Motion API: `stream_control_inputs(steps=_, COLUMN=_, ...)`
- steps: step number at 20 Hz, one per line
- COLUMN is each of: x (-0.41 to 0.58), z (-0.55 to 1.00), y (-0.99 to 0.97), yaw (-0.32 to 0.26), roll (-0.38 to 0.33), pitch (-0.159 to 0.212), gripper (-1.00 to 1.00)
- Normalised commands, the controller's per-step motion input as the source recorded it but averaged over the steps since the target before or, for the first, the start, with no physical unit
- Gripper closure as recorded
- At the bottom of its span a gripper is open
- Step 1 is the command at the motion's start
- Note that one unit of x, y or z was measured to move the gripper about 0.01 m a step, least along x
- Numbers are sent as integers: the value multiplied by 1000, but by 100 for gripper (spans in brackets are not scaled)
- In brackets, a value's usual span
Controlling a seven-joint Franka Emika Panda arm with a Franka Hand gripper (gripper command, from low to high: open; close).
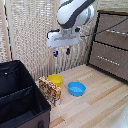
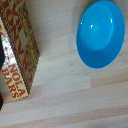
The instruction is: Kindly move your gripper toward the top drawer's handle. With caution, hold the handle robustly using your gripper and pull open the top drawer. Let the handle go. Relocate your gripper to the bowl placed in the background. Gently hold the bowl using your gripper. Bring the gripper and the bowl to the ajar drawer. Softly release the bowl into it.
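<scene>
In the exterior view my gripper [image 1: 61, 51] hangs open and empty from the white arm, high above the wooden floor, its bluish tips apart. The yellow bowl [image 1: 55, 79] sits on the floor below it, slightly toward the exterior view's left, beside a box. The dark dresser stands at the exterior view's right. Its top drawer [image 1: 112, 29] is shut, and the slim silver handle [image 1: 118, 32] lies well to the right of the gripper. The wrist view shows neither the yellow bowl nor the drawer.
A blue bowl [image 1: 77, 89] [image 2: 100, 34] lies on the floor right of the yellow one. A granola-bar box [image 1: 50, 91] [image 2: 20, 50] stands next to both. A large black open case [image 1: 20, 95] fills the exterior view's lower left. A lower drawer [image 1: 107, 59] sits under the top one.
</scene>
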Motion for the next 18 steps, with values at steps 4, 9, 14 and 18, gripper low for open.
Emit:
stream_control_inputs(steps=4, x=-160, z=173, y=-32, yaw=161, roll=-241, pitch=0, gripper=-100)
stream_control_inputs(steps=9, x=-177, z=174, y=-67, yaw=158, roll=-322, pitch=0, gripper=-100)
stream_control_inputs(steps=14, x=-130, z=106, y=-81, yaw=140, roll=-345, pitch=0, gripper=-100)
stream_control_inputs(steps=18, x=-116, z=64, y=-97, yaw=141, roll=-354, pitch=0, gripper=-100)
